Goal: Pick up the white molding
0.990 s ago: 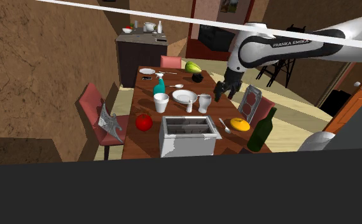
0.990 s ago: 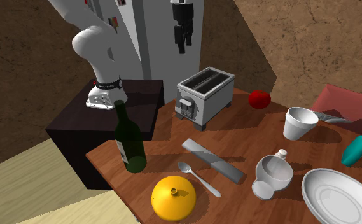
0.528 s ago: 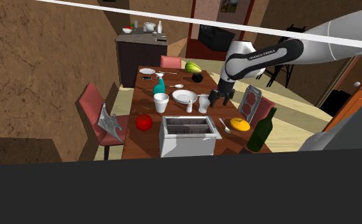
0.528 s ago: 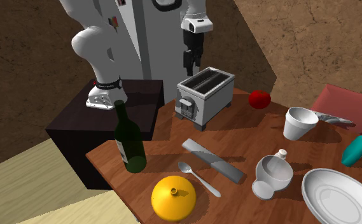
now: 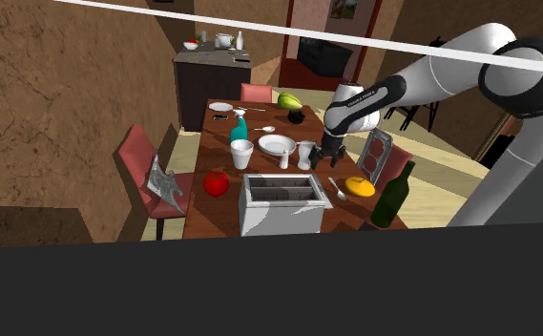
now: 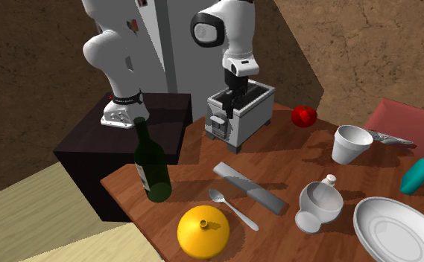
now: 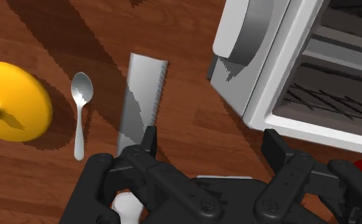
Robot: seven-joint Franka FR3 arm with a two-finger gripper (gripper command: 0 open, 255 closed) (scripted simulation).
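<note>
Dark wooden table [image 6: 191, 186] holds, nearest the second exterior camera, a yellow rounded object [image 6: 203, 231] and a spoon [image 6: 232, 208]. Just beyond the spoon the white molding [image 6: 251, 186] lies flat, a pale grey strip. Farther back stands the toaster [image 6: 240, 119], and the gripper [image 6: 235, 95] hangs against it, fingers spread and empty; the wrist view shows one finger [image 7: 149, 139] over the molding's [image 7: 141, 102] end.

The shoulder view looks down from far behind the toaster [image 5: 279, 202]; the second exterior view faces it closely across the table [image 6: 195, 160]; the wrist view looks down just beside it.
</note>
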